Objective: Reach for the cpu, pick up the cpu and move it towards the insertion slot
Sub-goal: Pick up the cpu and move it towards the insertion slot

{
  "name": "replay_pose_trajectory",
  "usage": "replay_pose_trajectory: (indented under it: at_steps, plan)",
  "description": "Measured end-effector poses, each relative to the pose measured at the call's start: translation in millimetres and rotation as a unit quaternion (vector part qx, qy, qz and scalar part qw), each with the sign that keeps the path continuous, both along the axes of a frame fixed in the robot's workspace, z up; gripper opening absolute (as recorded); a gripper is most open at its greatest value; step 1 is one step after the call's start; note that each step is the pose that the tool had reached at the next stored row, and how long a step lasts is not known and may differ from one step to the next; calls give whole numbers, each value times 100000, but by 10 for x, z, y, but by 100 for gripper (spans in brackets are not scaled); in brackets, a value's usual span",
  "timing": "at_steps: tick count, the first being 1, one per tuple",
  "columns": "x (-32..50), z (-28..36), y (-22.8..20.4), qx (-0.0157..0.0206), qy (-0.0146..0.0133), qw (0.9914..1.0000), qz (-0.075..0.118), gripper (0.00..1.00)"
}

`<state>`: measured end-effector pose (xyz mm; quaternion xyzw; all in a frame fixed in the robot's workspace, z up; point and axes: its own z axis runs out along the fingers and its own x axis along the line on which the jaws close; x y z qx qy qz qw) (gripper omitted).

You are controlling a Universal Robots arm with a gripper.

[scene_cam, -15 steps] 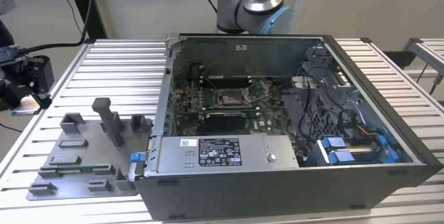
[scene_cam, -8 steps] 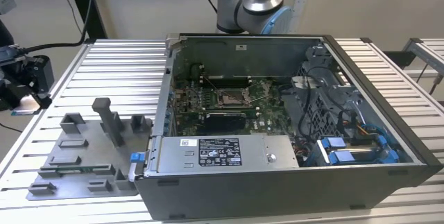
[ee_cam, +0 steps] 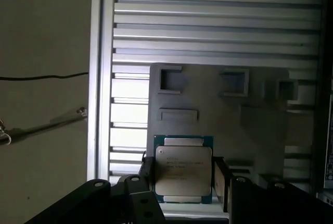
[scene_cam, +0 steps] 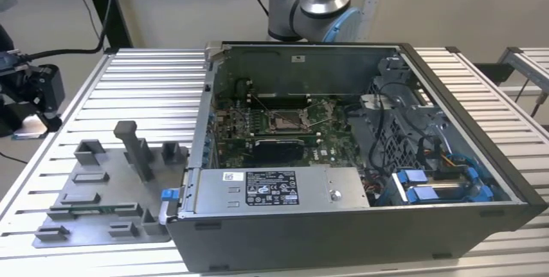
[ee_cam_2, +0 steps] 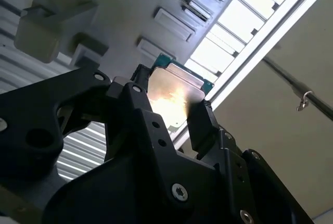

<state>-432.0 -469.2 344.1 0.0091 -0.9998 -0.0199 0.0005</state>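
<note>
The chip (ee_cam: 183, 169) is gripped by its two opposite edges between the fingers of the claw (ee_cam: 184, 173), which is closed on it. Its pale metal face is turned toward the camera in the first wrist view. It is seen raised clear of the grey holder plate (ee_cam: 208, 125), with the ribbed metal table (scene_cam: 146, 97) beneath. The carry toward the socket (scene_cam: 287, 121) is judged to be the step in hand, and it is best done with the chip kept flat and square between the fingers, since so thin a part could be tipped or slid by any jolt. Enough height should be allowed for the wall of the open computer case (scene_cam: 343, 238) to be cleared before any descent is made. The chip's edges should also be lined up with the socket's shiny frame while the chip is above it, so that no twisting is needed close to the board. The thin wire lever beside the socket is a thing to be avoided. In the exterior view the dark shape at the exterior view's left edge is probably the claw, though this cannot be made out with certainty. If so, the chip is well apart from the socket, which lies inside the case toward the exterior view's right, amid green circuit board.
</note>
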Motion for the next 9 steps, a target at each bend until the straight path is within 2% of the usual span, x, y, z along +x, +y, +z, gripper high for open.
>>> replay_pose_trajectory:
  at_steps: [9]
  plan:
    - [0, 197, 0, 7, -9, 100000, 0, 0]
